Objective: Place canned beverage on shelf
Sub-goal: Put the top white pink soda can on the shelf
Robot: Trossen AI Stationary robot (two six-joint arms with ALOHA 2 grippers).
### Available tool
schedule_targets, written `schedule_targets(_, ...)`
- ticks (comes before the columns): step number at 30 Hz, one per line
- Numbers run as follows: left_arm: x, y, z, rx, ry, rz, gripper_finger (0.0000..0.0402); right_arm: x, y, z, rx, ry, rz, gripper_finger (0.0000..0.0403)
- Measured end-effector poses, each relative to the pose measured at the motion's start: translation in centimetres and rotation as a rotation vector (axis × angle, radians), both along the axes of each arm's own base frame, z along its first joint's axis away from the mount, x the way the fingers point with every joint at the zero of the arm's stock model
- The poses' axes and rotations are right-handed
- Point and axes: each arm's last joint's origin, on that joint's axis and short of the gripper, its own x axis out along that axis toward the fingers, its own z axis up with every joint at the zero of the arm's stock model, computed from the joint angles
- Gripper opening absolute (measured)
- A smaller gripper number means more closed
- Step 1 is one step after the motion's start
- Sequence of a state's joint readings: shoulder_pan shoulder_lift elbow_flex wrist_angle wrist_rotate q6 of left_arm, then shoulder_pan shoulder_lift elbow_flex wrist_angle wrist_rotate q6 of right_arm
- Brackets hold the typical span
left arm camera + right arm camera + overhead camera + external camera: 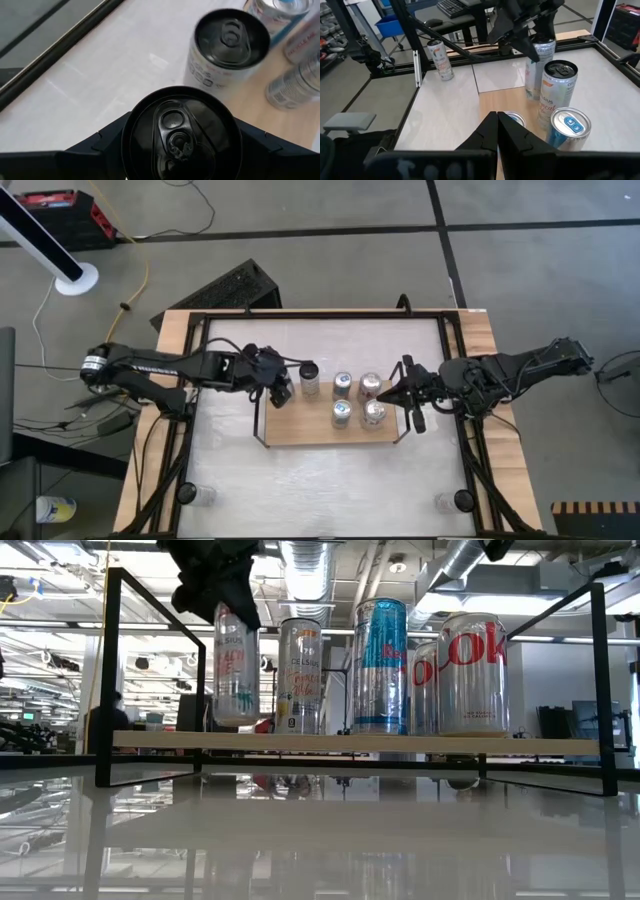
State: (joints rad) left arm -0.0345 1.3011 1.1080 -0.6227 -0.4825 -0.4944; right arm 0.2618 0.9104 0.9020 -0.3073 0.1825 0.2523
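- Left gripper [277, 383] is clamped on a slim black-topped can [181, 134], fingers [95, 145] on either side of the body just below the rim. It hangs over the left end of the shelf [300, 432], at the far edge.
- In the low view the held can [236, 665] sits slightly above the board; can't tell if its base is touching yet. My read: this is the final lowering, release not yet done.
- Already on the shelf: a black-lid can [309, 371] just beside the held one, then two blue-topped cans [342, 383] and two silver cola cans [371, 385] toward the right end, in two rows.
- Right gripper [405, 392] is fully closed and empty, parked at the right end of the shelf near the cola cans. Leave it there.
- To do the step well:
  - Keep the can vertical and go straight down. The wire end frame [110, 680] is on one side and the neighbour can on the other, so no sideways drift.
  - Put the base fully on the board, clear of its edge, before opening.
  - Open only enough to free the can. Outer finger could catch the frame, inner one the neighbour.
  - Retract straight up until the fingers clear the lid, then move away.
- Risk: slim can tips easily if a finger drags on release.
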Motion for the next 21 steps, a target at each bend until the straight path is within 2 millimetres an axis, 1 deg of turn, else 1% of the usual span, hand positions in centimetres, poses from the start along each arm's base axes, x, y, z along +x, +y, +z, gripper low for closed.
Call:
schedule_targets(8,0.8,-0.1,-1.2,0.02,0.051,0.014,0.0242,0.0,-0.2,0.0,-0.002,0.003,-0.011,0.0029)
schedule_targets(16,1.1,-0.2,-1.7,0.019,0.074,0.012,0.0243,0.0,-0.2,-0.1,-0.002,0.007,-0.011,0.0029)
schedule_targets(21,1.3,-0.2,-1.8,0.006,0.076,0.002,0.0259,0.0,-0.2,-0.1,-0.002,0.007,-0.01,0.0029)
